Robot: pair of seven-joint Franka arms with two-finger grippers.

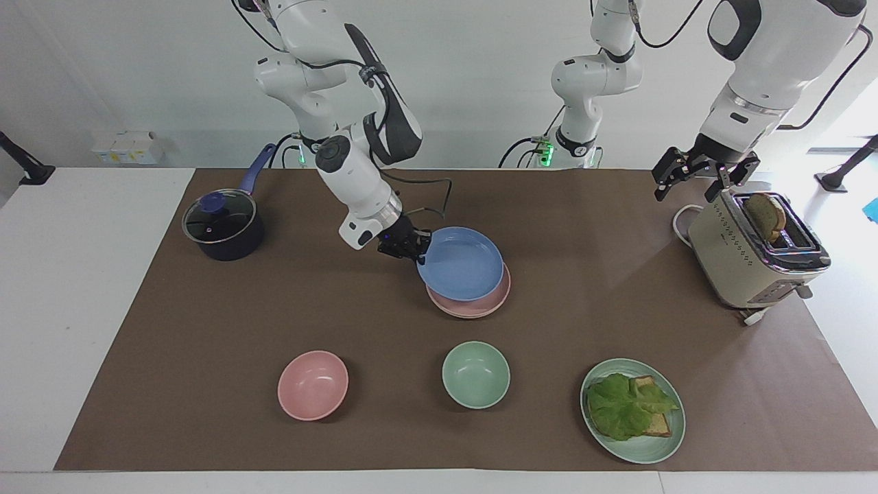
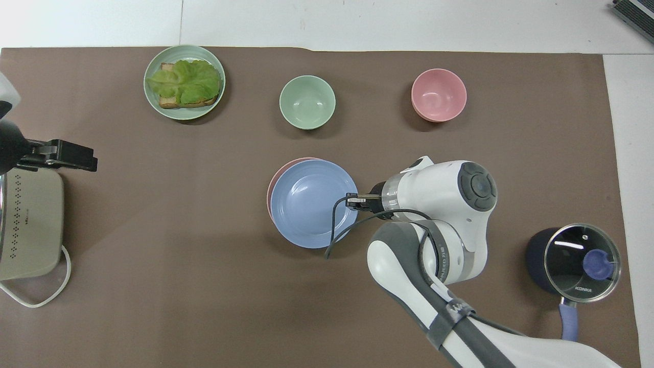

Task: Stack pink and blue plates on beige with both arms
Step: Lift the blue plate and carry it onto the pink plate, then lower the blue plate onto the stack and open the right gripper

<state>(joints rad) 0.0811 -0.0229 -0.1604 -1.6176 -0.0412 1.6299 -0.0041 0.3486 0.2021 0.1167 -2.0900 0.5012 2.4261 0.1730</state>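
Risk: the blue plate hangs over the pink plate, tilted and not quite centred, its rim overhanging toward the right arm's end of the table. Released from here, it would likely drop askew and slide or knock the pink plate out of place. A beige plate cannot be made out under the pink one.

Right gripper: fingers clamped on the blue plate's rim at the edge toward the right arm's end; the plate extends away from the fingertips over the pink plate.

Left gripper: fingers spread wide, holding nothing, waiting above the toaster.
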